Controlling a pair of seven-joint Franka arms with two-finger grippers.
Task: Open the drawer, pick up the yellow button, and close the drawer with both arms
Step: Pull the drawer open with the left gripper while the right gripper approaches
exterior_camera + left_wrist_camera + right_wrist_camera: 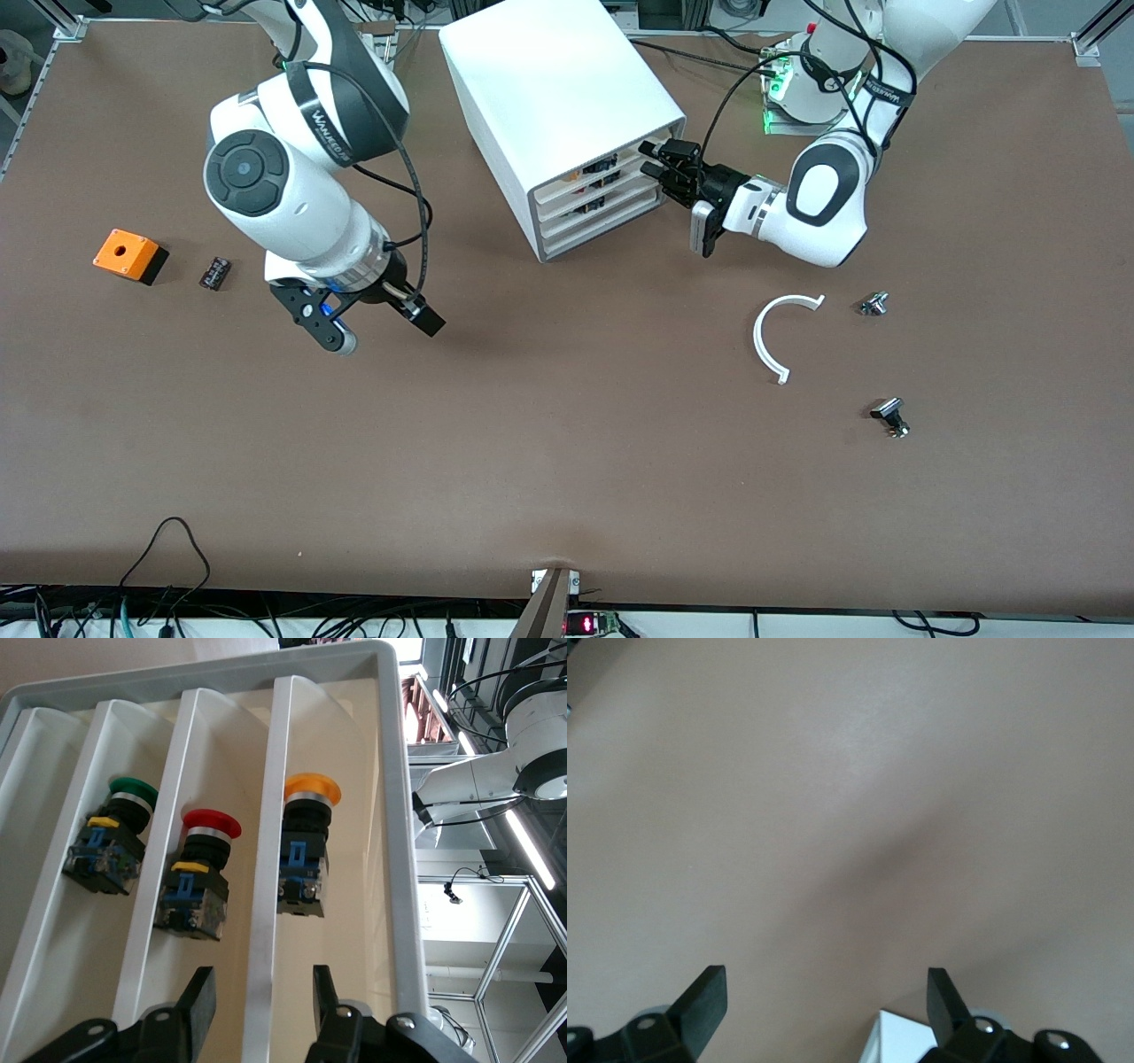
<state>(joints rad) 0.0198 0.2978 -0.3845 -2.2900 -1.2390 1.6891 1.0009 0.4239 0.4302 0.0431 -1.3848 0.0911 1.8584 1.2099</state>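
Observation:
The white cabinet point(549, 80) stands at the robots' side of the table, with its four drawers facing the left arm's end. My left gripper point(651, 158) is at the front of the drawer point(611, 166), the uppermost one. In the left wrist view this gripper point(261, 992) is open. Its fingers straddle the drawer's white front lip point(266, 904) with a gap on each side. The button point(310, 793), with a yellow-orange cap on a black body, lies inside that drawer. My right gripper point(385, 332) hangs open over bare table, and nothing is between its fingers point(709, 1001).
A red button point(211, 824) and a green button point(133, 793) lie in lower drawers. An orange box point(128, 254) and a flat black component point(214, 272) sit toward the right arm's end. A white curved piece point(809, 302) and two small metal parts point(874, 304) point(890, 416) lie toward the left arm's end.

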